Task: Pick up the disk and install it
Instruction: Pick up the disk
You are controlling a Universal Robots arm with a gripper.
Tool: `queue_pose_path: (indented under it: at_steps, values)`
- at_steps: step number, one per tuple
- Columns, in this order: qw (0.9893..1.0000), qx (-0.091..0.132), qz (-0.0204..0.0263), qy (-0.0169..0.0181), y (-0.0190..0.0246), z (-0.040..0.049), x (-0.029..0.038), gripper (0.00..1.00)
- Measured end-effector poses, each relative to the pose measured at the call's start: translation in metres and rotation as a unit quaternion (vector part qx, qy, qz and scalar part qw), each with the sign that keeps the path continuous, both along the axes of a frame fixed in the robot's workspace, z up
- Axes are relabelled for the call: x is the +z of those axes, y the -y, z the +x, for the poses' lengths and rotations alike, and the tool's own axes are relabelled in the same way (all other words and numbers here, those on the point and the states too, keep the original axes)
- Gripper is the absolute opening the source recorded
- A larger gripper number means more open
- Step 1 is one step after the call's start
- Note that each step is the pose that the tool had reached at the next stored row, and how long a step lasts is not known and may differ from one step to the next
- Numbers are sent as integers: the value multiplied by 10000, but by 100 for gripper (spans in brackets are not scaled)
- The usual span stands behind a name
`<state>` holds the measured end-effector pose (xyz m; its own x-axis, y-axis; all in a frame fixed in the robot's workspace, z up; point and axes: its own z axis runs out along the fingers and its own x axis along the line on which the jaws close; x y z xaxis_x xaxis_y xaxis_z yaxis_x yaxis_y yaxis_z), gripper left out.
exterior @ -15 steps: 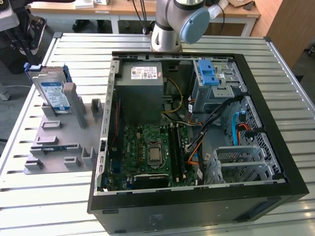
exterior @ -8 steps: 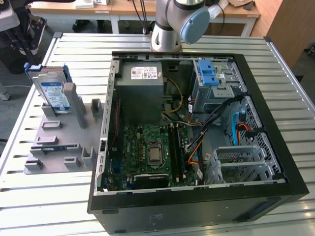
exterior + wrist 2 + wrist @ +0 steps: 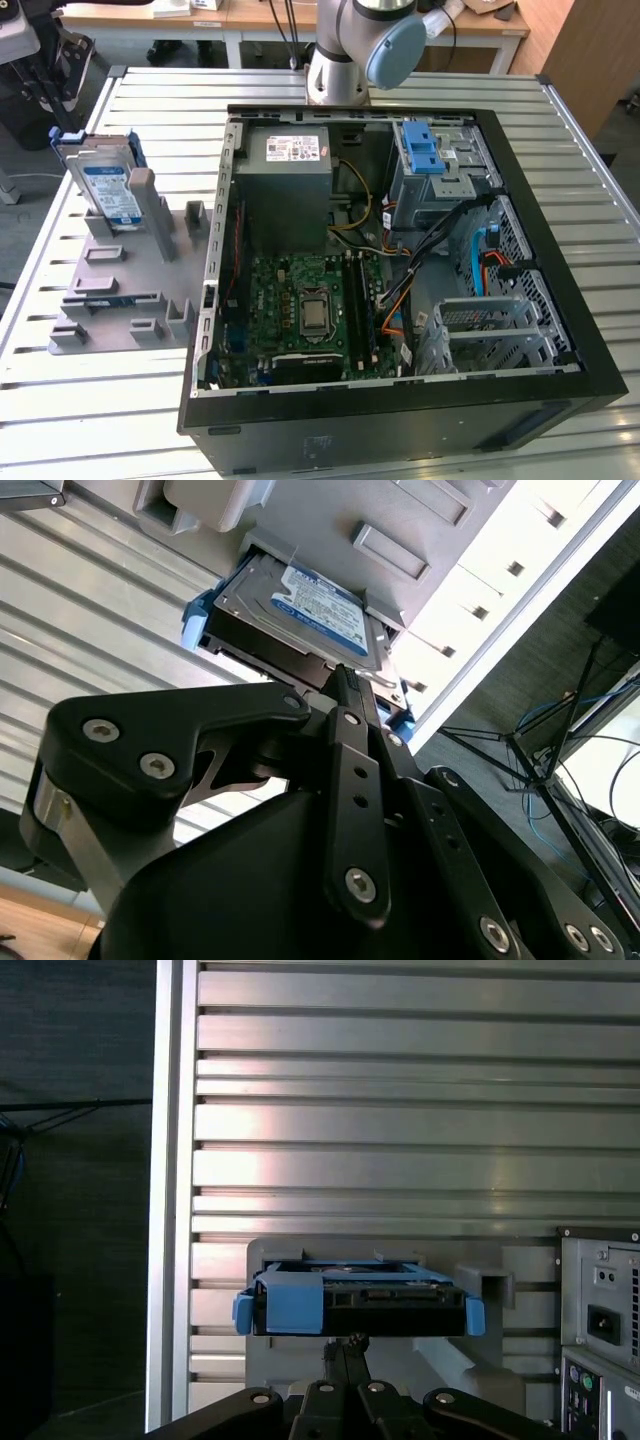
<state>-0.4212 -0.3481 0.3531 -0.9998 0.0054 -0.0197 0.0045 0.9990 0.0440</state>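
Note:
The disk is a silver drive with a white-and-blue label in a blue carrier. It stands tilted in a slot of the grey fixture at the exterior view's left. In the second wrist view the disk shows its labelled face, and in the first wrist view the disk is seen edge-on with its blue frame. My gripper is shut with nothing between its fingers. It sits short of the disk and apart from it, and its black linkages and the gripper fill the near part of both wrist views.
The open black computer case lies beside the fixture on the slatted metal table. Inside are a grey power supply, a motherboard, a blue-latched drive bay and a metal cage. The arm's base stands behind the case.

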Motion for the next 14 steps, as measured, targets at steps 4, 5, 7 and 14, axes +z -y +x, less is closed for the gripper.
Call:
queue_pose_path:
  at_steps: [4, 5, 7, 14]
  values:
    - [10000, 0, 0, 0, 0, 0, 0, 11]
    - [10000, 3, 0, 0, 0, 0, 0, 11]
    - [10000, 54, 0, 0, 0, 0, 0, 11]
    - [9988, 482, 0, 0, 0, 0, 0, 11]
